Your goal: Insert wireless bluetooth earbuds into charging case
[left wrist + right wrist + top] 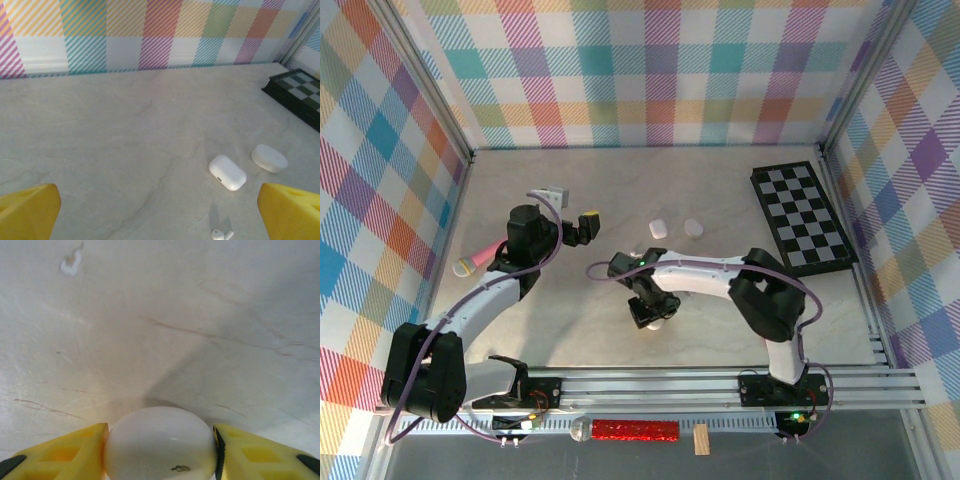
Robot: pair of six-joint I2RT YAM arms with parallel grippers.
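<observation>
A rounded white charging case (160, 442) with a small dark mark sits on the table between the yellow fingers (75, 450) of my right gripper (160, 452). Both pads touch its sides. From above, the right gripper (652, 316) points down over this case (658, 323) near the middle of the table's front edge. A white earbud (221, 234) lies on the table, also seen as a small earbud (71, 263) far ahead of the right gripper. My left gripper (160, 220) hovers open and holds nothing, with the left gripper (582, 226) facing two other white cases, an oblong case (227, 172) and an oval case (269, 158).
A black-and-white checkerboard (800, 218) lies at the back right, against the wall. A pink and yellow object (472, 262) rests by the left wall. A red tube (635, 430) and a small wooden block (700, 439) sit on the front rail. Plaid walls enclose three sides.
</observation>
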